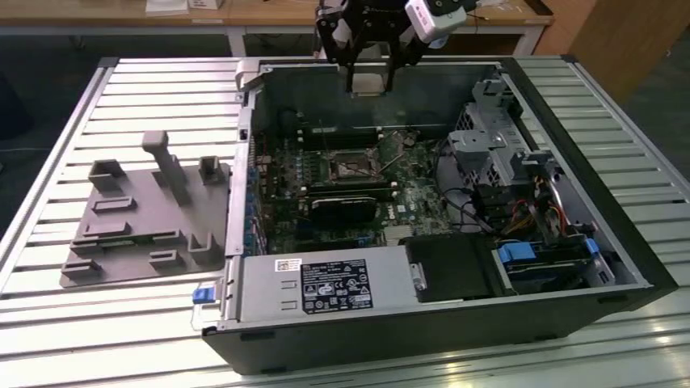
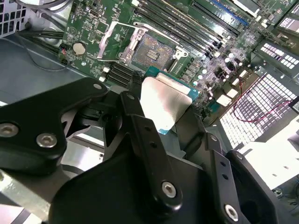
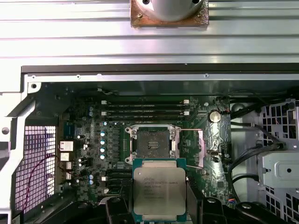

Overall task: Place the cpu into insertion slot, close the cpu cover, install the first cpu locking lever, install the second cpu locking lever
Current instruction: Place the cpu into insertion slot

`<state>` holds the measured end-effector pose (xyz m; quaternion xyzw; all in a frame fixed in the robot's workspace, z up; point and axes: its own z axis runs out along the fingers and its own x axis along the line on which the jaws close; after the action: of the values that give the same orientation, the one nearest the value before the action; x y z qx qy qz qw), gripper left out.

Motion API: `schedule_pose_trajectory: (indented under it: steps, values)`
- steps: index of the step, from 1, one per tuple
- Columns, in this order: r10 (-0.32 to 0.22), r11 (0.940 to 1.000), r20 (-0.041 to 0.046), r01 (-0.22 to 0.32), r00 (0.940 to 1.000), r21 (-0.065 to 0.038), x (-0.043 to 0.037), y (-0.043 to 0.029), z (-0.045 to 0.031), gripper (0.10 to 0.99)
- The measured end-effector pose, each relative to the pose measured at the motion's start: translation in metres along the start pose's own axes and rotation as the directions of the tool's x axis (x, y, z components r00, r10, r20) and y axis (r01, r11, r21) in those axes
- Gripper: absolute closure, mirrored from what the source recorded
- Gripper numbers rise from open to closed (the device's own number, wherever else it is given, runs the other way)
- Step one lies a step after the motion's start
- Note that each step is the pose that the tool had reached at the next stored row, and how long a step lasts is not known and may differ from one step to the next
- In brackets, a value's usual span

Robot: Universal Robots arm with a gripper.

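The cpu (image 3: pixel 160 189) you are carrying is a flat square chip with a pale silvery-grey face ringed by a thin teal-green border, and faint print shows on it in the first wrist view. Your gripper (image 1: pixel 369 75) is clamped on the chip: the black fingers (image 2: pixel 134 114) press against two opposite edges, so it sits between the jaws with its metal face unobstructed. In the exterior view you hold it high over the far wall of the open computer case (image 1: pixel 636 267), above the green motherboard (image 3: pixel 88 154) and well clear of the insertion slot (image 3: pixel 153 142). That socket lies uncovered, its dark contact field framed in silvery metal, with memory slots (image 3: pixel 145 109) just beyond it. The case lies on its side on a slatted metal table (image 1: pixel 119 89). A grey fixture plate (image 1: pixel 140 218) with upright posts sits beside the case, toward the exterior view's left. Wooden furniture (image 1: pixel 97 12) stands behind the table.
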<state>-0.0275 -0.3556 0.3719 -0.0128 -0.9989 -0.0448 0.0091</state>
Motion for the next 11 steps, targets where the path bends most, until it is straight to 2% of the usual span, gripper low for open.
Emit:
schedule_pose_trajectory:
  steps: [4,11]
  values:
    - [0.000,1.0000,0.0003,0.000,1.0000,0.000,0.0006,-0.0003,0.0034,0.549]
    - [0.000,1.0000,0.0011,0.000,1.0000,0.000,0.0016,-0.0014,0.0155,0.549]
